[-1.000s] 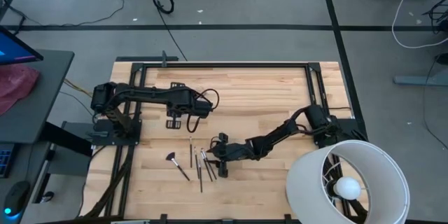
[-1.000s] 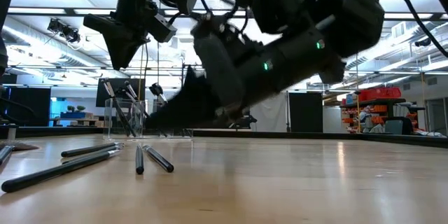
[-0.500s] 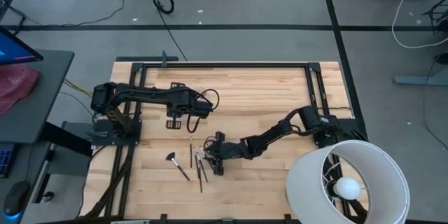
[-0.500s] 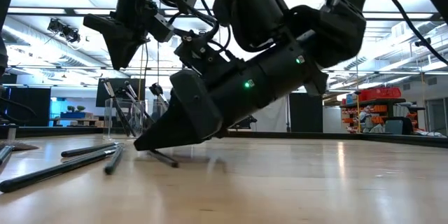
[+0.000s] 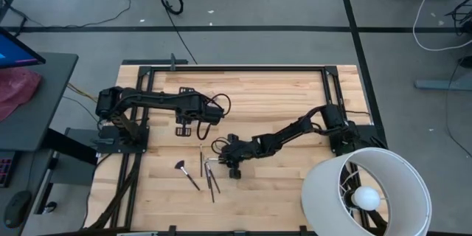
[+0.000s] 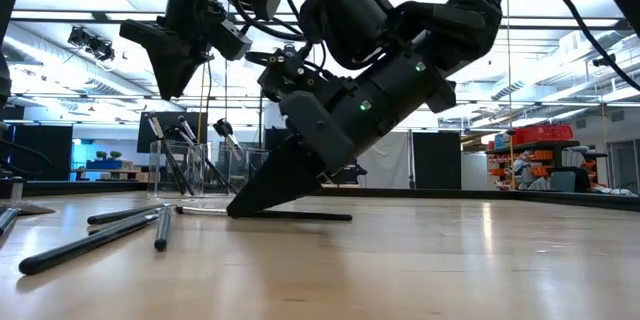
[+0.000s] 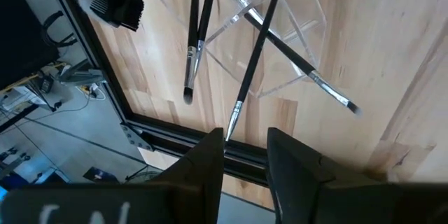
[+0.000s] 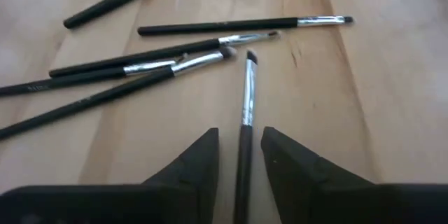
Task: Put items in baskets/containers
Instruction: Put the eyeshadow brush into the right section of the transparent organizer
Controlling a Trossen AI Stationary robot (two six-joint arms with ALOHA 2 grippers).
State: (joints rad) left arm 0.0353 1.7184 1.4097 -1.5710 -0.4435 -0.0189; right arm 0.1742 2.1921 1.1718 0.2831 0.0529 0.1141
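My right gripper (image 8: 240, 136) is open and low over the table's middle (image 5: 215, 159), its tips by the tabletop (image 6: 240, 210). One thin dark brush (image 8: 246, 91) with a silver ferrule lies flat between its fingers and points away from them (image 6: 300, 216). Several more brushes (image 8: 140, 66) lie loose beside it (image 5: 210, 178), and the fan brush (image 5: 181, 167) lies to their left. My left gripper (image 7: 245, 147) is open and hovers above the clear container (image 7: 280, 35), which stands on the table (image 6: 185, 165) with several brushes (image 7: 199, 35) in it. My right gripper's fingers (image 8: 203, 157) stand on either side of the brush's handle (image 8: 243, 147), coming slanting down from the table's right and lying along it. I cannot tell whether they touch it. The brush lies flat on the wood.
A big white lamp shade (image 5: 365, 192) fills the near right corner beside the right arm's base. A black metal frame (image 5: 236, 66) runs round the tabletop. Bare wood (image 5: 280, 103) lies toward the far side and between the arms.
My right gripper has moved slightly toward the far edge, tipping its fingers down to the tabletop. Two brushes have shifted: one has turned and now lies flat out from the fingertips toward the right, another has slid left.
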